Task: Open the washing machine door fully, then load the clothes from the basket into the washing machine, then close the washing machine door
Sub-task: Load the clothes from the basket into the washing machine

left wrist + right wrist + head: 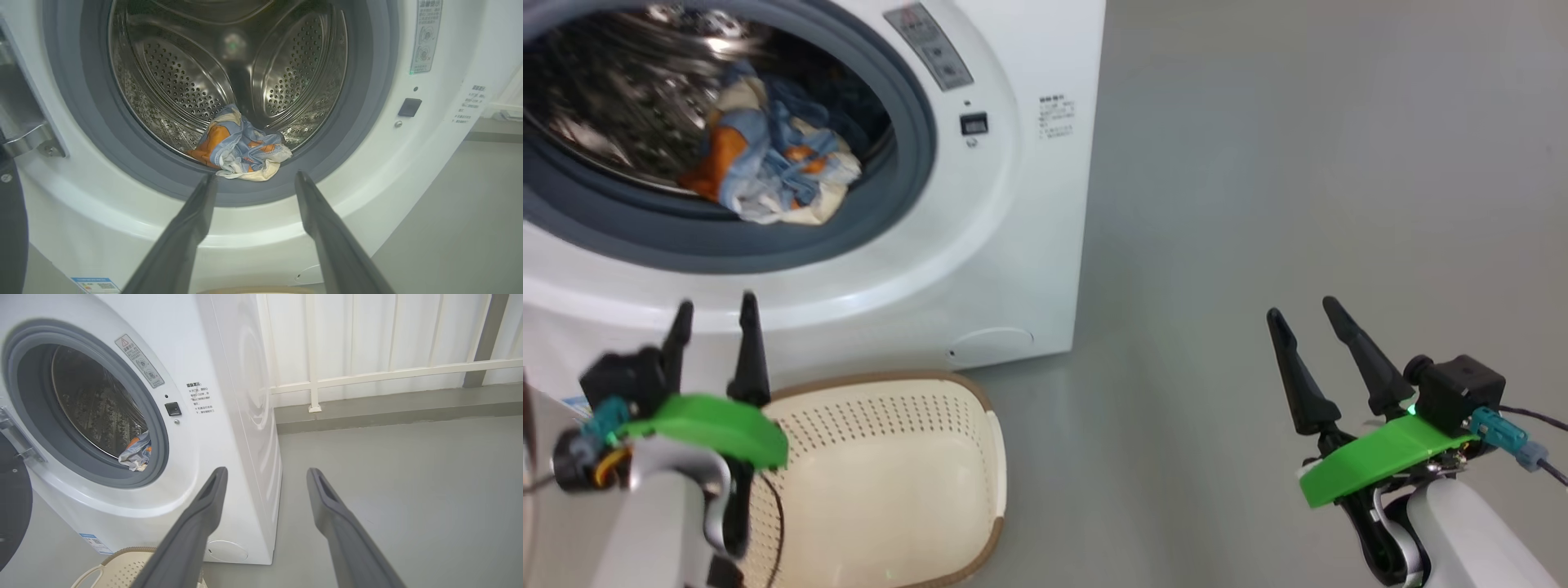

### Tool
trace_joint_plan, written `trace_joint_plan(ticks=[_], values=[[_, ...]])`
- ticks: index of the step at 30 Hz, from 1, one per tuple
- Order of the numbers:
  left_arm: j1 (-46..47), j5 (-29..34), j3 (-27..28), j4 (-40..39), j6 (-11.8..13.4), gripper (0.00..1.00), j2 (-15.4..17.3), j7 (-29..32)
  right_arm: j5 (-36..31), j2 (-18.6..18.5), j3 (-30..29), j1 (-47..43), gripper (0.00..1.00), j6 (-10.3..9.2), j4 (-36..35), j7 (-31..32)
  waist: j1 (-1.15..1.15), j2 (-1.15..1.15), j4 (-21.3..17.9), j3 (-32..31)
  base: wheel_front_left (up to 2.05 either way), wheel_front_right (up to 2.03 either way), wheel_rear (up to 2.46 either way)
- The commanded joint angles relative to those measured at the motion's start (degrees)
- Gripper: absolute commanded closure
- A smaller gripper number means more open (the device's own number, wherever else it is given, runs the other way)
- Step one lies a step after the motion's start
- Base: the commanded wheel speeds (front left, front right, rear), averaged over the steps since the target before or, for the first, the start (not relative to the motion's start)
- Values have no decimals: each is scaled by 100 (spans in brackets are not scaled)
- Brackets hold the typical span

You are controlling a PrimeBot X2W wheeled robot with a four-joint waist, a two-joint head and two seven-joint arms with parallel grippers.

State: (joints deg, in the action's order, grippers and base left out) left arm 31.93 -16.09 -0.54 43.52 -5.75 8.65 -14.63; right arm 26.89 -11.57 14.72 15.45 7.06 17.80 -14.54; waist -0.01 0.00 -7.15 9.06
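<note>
Near basket (890, 457), L gripper (716, 304) facing washer (1029, 245)

Left gripper (716, 304): two long dark tapered fingers above green wrist plate (707, 425). Black camera block (625, 376) and teal connector (605, 412) beside that plate, orange wires (605, 474) just under it, pale forearm (654, 523) below. Right gripper (1301, 309): same build on right plate (1380, 453); teal plug (1499, 429) with dark cable (1553, 471) beside plate, small green LED (1410, 407) at plate edge.

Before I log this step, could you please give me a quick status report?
Left gripper and right gripper open, empty. Clothes in the drum; basket looks empty; washing machine door open. No obstruction seen.
</note>
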Motion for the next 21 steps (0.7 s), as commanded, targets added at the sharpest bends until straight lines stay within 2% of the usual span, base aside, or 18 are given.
trace_joint_plan(ticks=[1,8,21], values=[[-270,-25,186,-301,-26,0,130,-37,38,-80,116,-103,0,43,-94,-46,1,0,264,-486,0,0,0],[-1128,-68,254,-825,-57,0,7,-37,86,-132,123,-341,0,43,-28,-46,1,0,411,-851,0,0,0],[-1968,-345,361,-1553,-124,0,-60,-37,118,-198,134,-555,0,43,-13,-46,1,0,533,-1065,0,0,0]])
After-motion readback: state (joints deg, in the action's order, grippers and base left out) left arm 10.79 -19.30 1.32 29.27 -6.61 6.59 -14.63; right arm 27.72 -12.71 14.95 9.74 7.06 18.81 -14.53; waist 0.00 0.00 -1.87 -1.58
